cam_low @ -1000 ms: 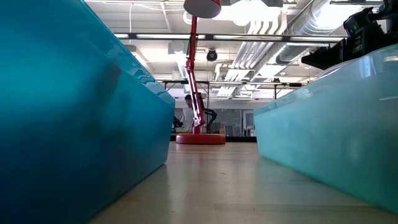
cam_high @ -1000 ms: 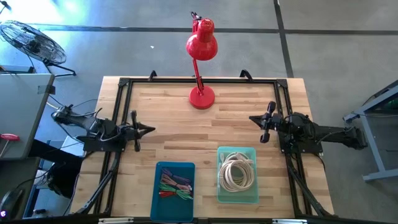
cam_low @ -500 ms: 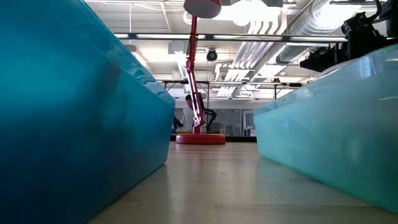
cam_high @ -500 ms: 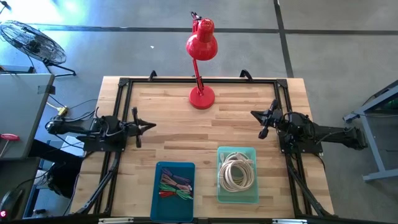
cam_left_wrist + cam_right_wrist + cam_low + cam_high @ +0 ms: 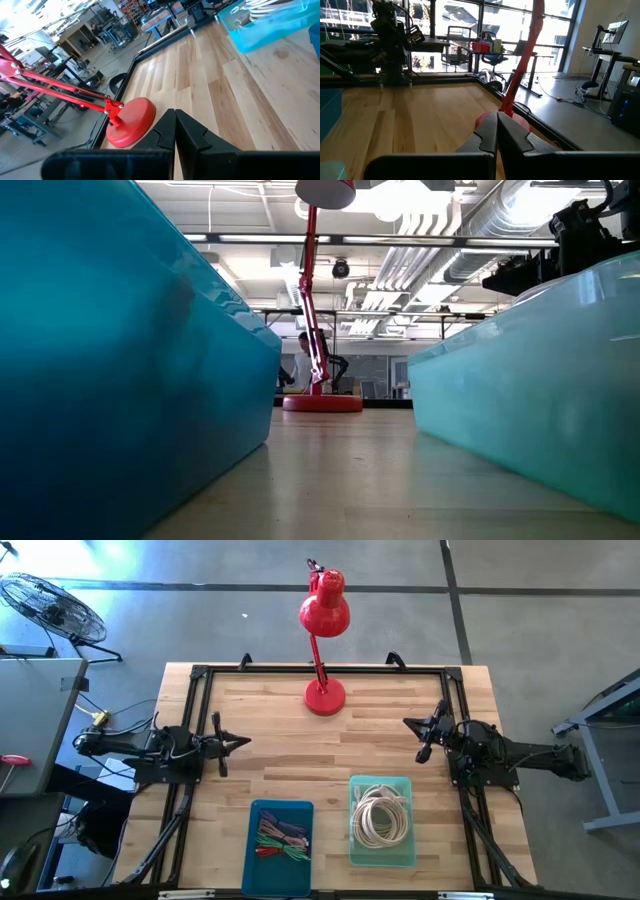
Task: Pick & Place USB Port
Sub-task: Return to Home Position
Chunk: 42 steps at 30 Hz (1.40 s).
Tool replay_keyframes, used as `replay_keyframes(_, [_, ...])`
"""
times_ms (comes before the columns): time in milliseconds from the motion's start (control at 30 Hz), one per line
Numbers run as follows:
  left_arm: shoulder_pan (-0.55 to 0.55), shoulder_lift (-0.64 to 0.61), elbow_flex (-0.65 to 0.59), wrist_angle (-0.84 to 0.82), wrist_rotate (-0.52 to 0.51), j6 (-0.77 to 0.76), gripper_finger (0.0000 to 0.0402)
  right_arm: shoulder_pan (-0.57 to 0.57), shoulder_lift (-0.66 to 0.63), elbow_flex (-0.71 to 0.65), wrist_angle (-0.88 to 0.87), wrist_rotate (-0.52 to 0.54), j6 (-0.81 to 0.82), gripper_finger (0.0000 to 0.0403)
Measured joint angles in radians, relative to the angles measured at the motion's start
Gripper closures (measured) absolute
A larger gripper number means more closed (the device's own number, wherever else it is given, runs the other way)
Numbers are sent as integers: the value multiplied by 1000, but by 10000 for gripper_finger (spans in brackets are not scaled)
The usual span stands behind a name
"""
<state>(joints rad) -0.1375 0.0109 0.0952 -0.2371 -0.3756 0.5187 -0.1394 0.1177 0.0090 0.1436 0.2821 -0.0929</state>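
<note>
White cables lie in the green bin. Left jaws and right jaws, mid-left and mid-right of the frame, are pinched shut on nothing. I'd ease both home slowly, clear of the red lamp.

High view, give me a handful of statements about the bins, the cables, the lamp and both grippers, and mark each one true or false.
1. The white cables lie coiled in the green bin. True.
2. The blue bin is empty. False: it holds coloured cables.
3. The left gripper holds a cable. False: it is shut on nothing, at the left side of the table.
4. The right gripper is shut and holds nothing. True.
5. The red lamp stands between the two bins. False: its base stands near the table's far edge, apart from both bins.
</note>
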Motion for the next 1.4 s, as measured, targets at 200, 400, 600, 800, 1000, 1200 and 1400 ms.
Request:
replay_keyframes(200, [0,0,0,2,0,-19,401,0,0,0,0,0,-1,402])
replay_keyframes(400, [0,0,0,2,0,-26,401,0,0,0,0,0,-1,398])
replay_keyframes(600, [0,0,0,3,0,-26,401,0,0,0,0,0,-1,402])
replay_keyframes(800, [0,0,0,3,0,-26,401,0,0,0,0,0,-1,398])
replay_keyframes(1000, [0,0,0,3,0,-26,401,0,0,0,0,0,-1,401])
replay_keyframes(1200, [0,0,0,3,1,-26,401,0,0,0,0,0,-1,399])
replay_keyframes(1400, [0,0,0,3,1,-26,401,0,0,0,0,0,-1,400])
